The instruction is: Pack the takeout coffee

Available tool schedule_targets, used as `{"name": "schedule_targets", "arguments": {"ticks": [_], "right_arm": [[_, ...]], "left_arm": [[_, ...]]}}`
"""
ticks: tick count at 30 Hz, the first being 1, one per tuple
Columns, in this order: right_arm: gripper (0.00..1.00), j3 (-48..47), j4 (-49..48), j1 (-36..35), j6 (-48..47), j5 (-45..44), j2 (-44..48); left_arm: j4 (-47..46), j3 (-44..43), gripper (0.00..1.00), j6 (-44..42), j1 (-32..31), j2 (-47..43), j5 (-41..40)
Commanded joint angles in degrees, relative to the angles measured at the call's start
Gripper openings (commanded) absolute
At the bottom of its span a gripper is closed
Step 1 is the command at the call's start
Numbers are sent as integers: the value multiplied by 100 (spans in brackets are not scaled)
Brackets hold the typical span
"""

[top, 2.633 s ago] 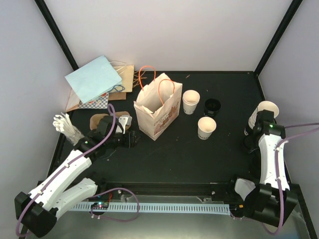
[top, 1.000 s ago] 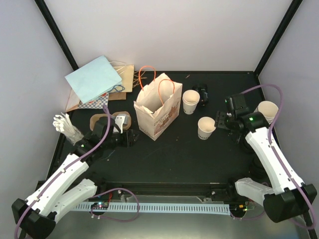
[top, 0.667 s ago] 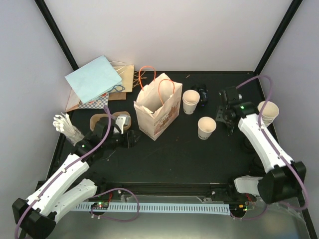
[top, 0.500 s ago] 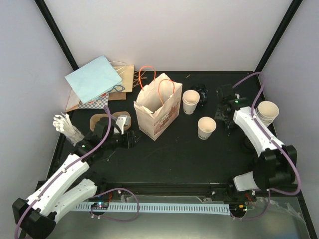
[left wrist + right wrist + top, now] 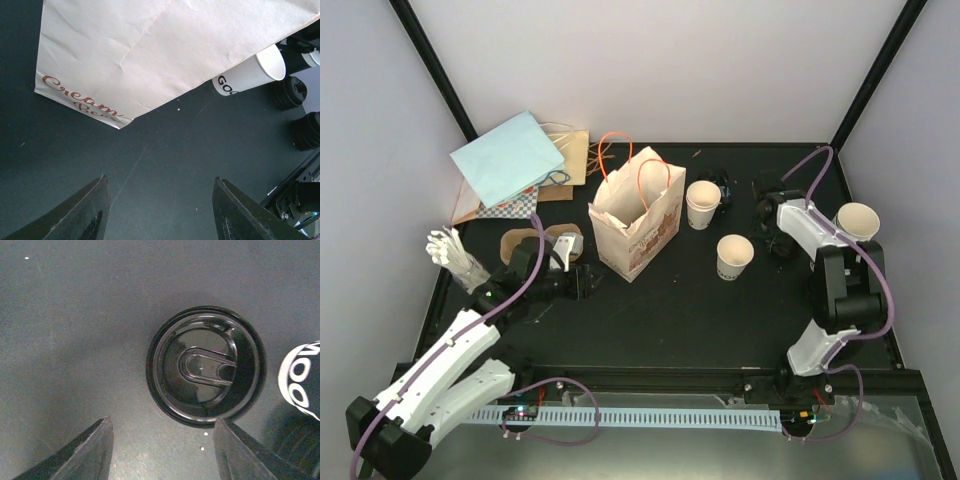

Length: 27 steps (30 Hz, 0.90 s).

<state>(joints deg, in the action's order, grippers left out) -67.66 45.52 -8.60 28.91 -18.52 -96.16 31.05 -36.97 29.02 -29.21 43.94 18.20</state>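
Two cream-white paper cups stand open, with no lids on, right of the printed paper bag: one by the bag and one nearer. The left wrist view shows the bag and one cup. A round black lid lies flat on the table just ahead of my right gripper, which is open and empty above it. In the top view the right gripper is at the back right and hides the lid. My left gripper is open and empty, raised beside the bag's left side.
A stack of cups stands at the far right, and a printed cup side shows at the right wrist view's edge. A brown pulp tray lies by the left arm. White cutlery and flat bags sit at the back left.
My right arm has swung from the right edge inward and now points down over the black lid. The left arm has barely moved.
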Motion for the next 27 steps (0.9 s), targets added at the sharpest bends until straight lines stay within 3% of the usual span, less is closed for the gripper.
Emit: {"name": "schedule_targets", "arguments": {"ticks": [1,4,16,18,27], "right_arm": [[55,-198,-233,4,82,-165,-342],[48,-220,-283,26,87,-209,-572],[40,-334,-499,191,-28,-125,-1227],[35,-336,-516,214,-52,-124,-1304],[24,-348,-520,229,-119,-74,-1177]], "left_arm": [[-141,1,59,36,23,-7,106],[-111,-3,59,10,27,-26,81],[-89,23,59,-9,22,-53,79],[-90,16,59,1,24,-45,74],[-106,6,59,2,23,-25,68]]}}
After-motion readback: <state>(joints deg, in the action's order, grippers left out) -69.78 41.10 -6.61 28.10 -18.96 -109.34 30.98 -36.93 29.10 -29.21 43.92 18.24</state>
